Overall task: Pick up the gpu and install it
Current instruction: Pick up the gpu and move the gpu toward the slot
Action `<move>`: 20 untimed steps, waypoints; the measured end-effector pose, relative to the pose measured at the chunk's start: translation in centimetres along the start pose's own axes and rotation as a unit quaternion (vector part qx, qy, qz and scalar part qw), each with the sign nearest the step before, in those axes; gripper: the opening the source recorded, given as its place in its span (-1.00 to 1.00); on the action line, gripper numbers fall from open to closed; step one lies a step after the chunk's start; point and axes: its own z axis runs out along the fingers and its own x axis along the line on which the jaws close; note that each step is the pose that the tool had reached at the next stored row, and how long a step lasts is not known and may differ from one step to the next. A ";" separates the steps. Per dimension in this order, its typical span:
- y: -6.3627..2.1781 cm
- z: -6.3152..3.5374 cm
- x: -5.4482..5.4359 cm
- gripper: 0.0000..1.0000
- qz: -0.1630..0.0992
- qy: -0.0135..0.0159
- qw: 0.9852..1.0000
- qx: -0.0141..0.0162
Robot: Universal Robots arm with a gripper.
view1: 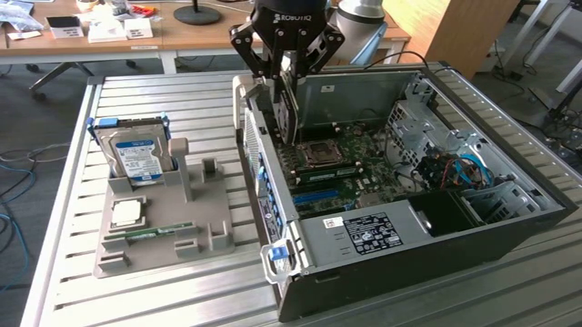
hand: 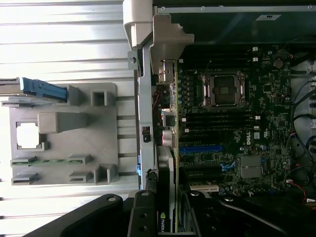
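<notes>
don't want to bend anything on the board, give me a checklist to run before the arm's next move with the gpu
1. Grip: the gripper has its fingers shut on the thin dark gpu card, which hangs edge-down: ok.
2. Card is over the open black computer case, close to its rear wall: ok.
3. The long blue expansion slot has nothing in it: ok.
4. Card seated in that slot: not ok, it is not in it yet.
5. Card edge lined up with the slot: cannot tell.
6. The blue cables lie at the far side of the case, apart from the card: ok.
</notes>
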 end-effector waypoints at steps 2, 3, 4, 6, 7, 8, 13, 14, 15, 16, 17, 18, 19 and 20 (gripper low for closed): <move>0.01 0.01 -0.1 -0.47 0.000 0.000 1.000 0.000; 0.02 0.01 -0.2 -0.47 0.000 0.000 1.000 0.000; 0.02 0.01 -0.3 -0.47 0.000 0.000 1.000 0.000; 0.05 0.02 -0.6 -0.47 0.000 0.000 1.000 0.000; 0.07 0.02 -0.7 -0.47 0.000 0.000 1.000 0.000; 0.09 0.03 -0.9 -0.47 0.000 0.000 1.000 0.000; 0.17 0.04 -1.4 -0.47 0.000 0.000 1.000 0.000; 0.18 0.05 -1.5 -0.47 0.000 0.000 1.000 0.000; 0.19 0.05 -1.6 -0.47 0.000 0.000 1.000 0.000; 0.19 0.05 -1.6 -0.47 0.000 0.000 1.000 0.000; 0.20 0.05 -1.7 -0.47 0.000 0.000 1.000 0.000; 0.20 0.06 -1.7 -0.47 0.000 0.000 1.000 0.000; 0.21 0.06 -1.8 -0.47 0.000 0.000 1.000 0.000; 0.22 0.06 -1.8 -0.47 0.000 0.000 1.000 0.000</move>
